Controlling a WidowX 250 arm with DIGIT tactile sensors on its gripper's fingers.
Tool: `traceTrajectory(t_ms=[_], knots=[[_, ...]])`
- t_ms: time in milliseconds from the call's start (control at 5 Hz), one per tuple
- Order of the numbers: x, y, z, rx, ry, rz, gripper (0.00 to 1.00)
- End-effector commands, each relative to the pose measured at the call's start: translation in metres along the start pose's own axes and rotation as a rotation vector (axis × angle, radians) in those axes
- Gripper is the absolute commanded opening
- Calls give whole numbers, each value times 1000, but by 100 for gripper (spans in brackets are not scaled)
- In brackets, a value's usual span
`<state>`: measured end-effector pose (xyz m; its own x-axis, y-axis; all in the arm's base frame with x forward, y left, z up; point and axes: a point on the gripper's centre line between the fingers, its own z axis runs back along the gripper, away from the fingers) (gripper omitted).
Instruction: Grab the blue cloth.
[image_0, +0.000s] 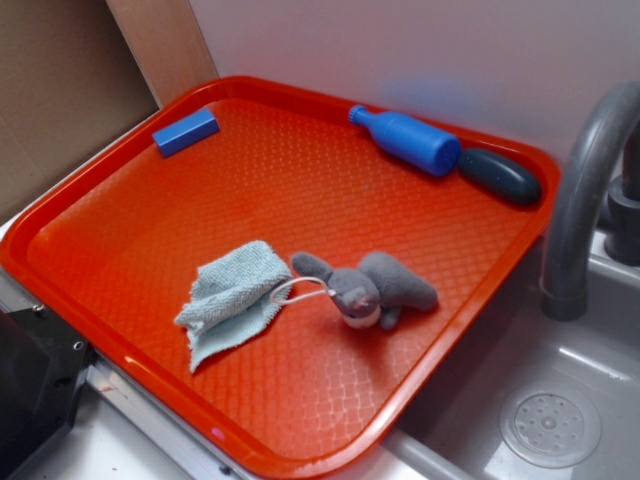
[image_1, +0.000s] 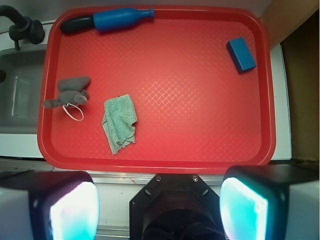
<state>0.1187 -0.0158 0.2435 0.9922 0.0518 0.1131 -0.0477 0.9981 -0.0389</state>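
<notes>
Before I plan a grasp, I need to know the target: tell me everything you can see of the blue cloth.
The blue cloth is a small pale blue washcloth with a knitted, terry-like look, soft and limp. It lies crumpled and partly folded, flat on the red tray, near its front edge. Beside it lies the grey bunny, whose white loop reaches the cloth's edge; whether they touch is unclear. Nothing lies on it, and the gripper is far from it.
</notes>
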Motion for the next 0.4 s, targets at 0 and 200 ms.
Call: traceTrajectory(t_ms=[0,200], knots=[[0,0,0,0,0,0,100],[-3,-43,-38,23,-73,-255,100]])
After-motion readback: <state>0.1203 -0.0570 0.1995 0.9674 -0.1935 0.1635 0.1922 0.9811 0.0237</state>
